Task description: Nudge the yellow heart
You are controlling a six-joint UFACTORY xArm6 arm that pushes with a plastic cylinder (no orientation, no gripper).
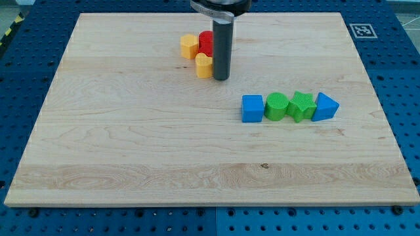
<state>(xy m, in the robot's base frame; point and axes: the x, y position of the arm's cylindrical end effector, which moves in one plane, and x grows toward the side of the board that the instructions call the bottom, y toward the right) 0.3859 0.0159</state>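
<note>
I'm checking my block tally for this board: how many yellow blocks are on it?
2. The yellow heart lies near the view's top, just left of my tip. The other yellow block sits up and left of it, beside a red block. The rod could hide more.

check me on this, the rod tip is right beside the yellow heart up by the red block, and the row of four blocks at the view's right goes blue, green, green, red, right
Not quite. The camera view shows the row's last block is blue, not red: it runs blue cube, green cylinder, green star-like block, blue. The rest holds: my tip sits right beside the yellow heart, on its right in the view, by the red block.
</note>
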